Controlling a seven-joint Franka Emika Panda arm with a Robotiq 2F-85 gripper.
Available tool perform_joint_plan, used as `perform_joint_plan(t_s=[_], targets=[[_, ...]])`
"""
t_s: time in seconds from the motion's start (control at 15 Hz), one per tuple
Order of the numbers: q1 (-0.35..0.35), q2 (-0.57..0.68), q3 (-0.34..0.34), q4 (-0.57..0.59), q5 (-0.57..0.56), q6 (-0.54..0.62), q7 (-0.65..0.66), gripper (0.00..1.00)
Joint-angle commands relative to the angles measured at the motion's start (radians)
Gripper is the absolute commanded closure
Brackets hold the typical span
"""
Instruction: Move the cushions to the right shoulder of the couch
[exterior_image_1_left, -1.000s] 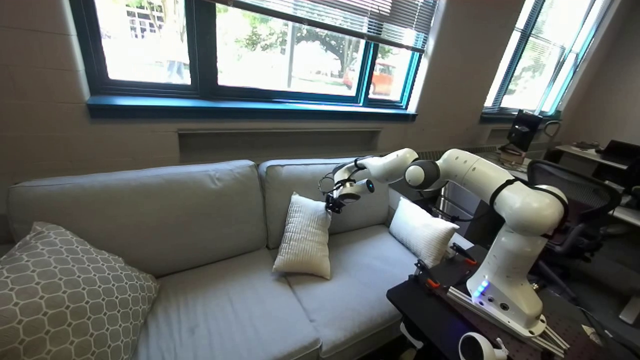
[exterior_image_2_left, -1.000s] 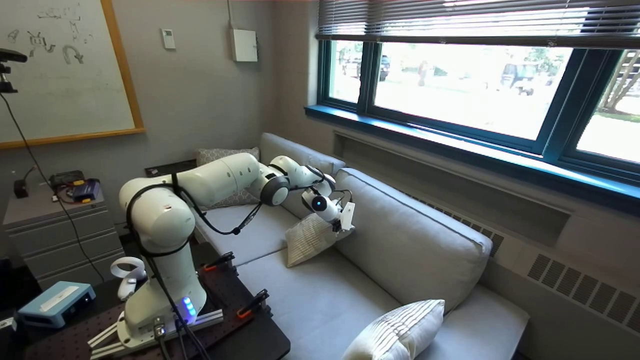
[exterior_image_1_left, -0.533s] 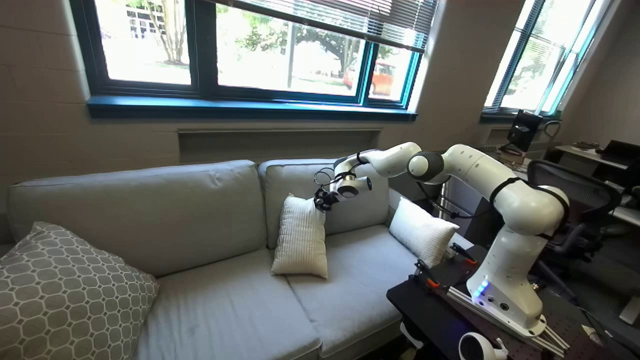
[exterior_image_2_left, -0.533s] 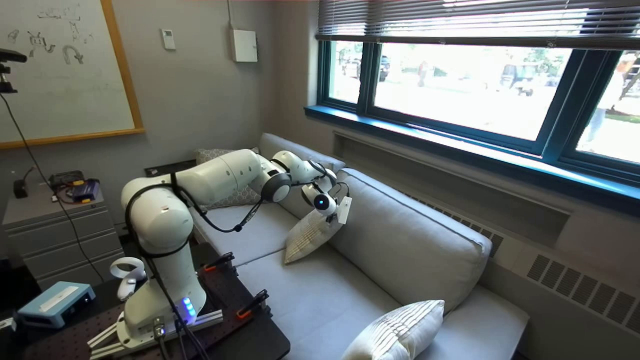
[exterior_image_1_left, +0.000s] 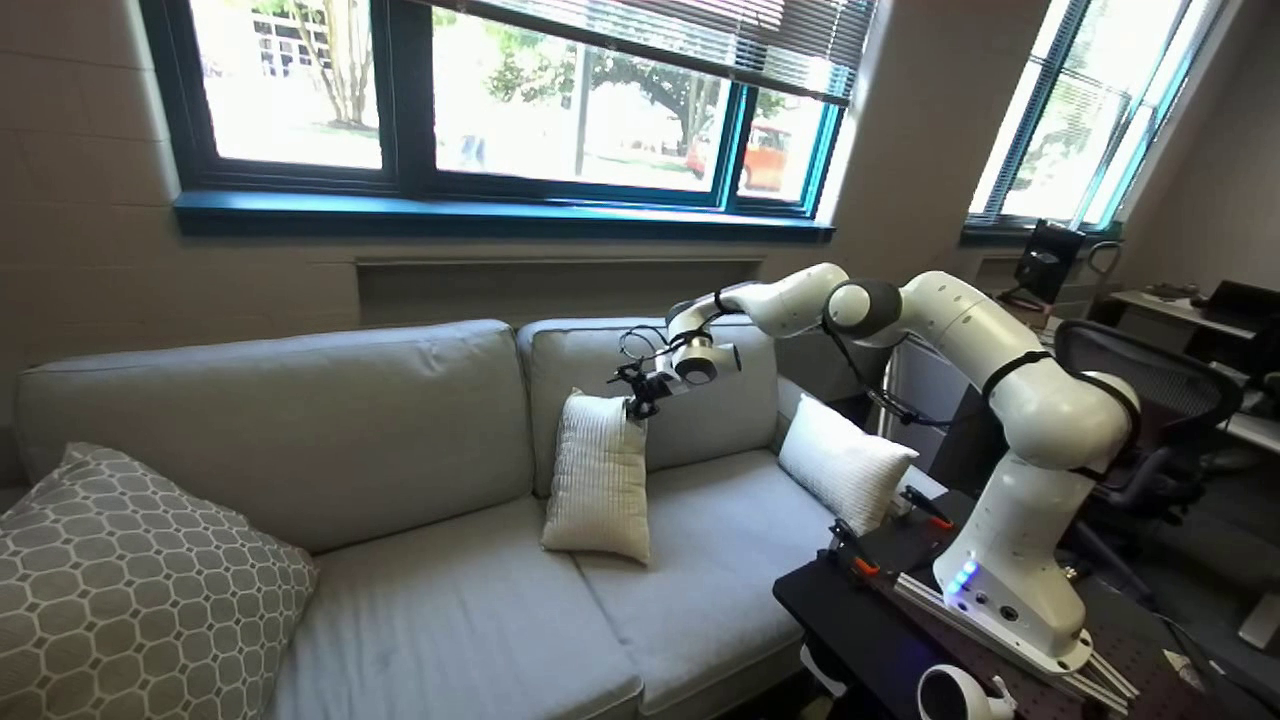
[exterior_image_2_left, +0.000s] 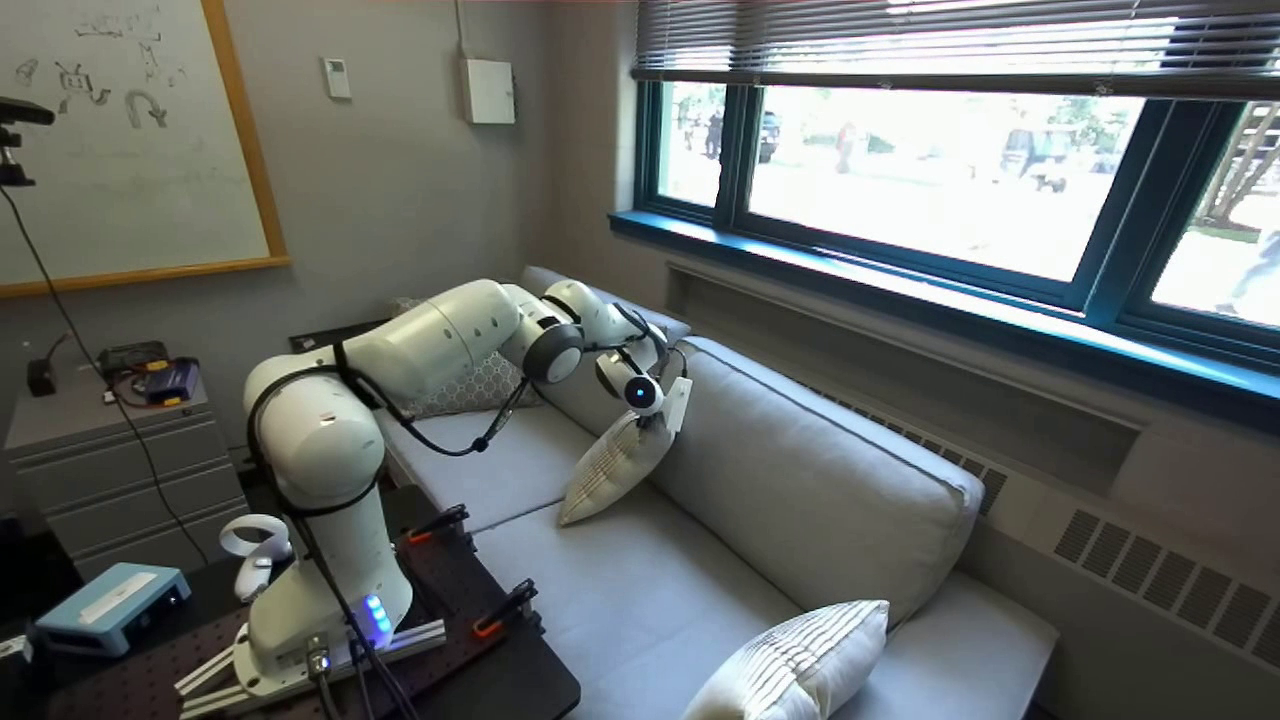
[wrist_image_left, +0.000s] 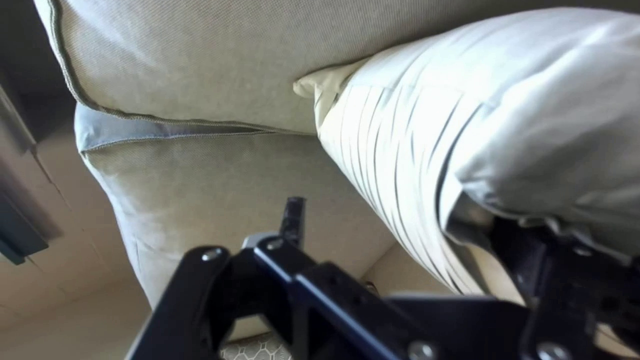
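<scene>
Cream throw pillow (exterior_image_1_left: 598, 475) leans tall below the wide-spread claw (exterior_image_1_left: 627, 393); one finger (wrist_image_left: 530, 260) touches its top, but nothing is held.

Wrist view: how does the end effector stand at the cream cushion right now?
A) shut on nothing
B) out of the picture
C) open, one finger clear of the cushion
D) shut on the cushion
C: the end effector has its jaws wide apart, one finger clear of the cream cushion, the other at its creased fabric.
</scene>
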Motion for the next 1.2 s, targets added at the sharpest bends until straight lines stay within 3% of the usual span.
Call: perform_joint_plan(t_s=[0.0, 0.53, 0.87, 0.93, 1.13], targets=[[0.0, -0.066, -0.031, -0.088, 0.01, -0.053, 0.006, 0.0], [0.014, -0.064, -0.1, -0.108, -0.015, -0.074, 0.049, 0.0], [0.052, -0.027, -0.187, -0.103, -0.077, 0.084, 0.129, 0.0], [0.029, -0.035, -0.17, -0.139, -0.016, 0.102, 0.062, 0.0], [0.019, 0.007, -0.175, -0.124, -0.016, 0.118, 0.067, 0.0]])
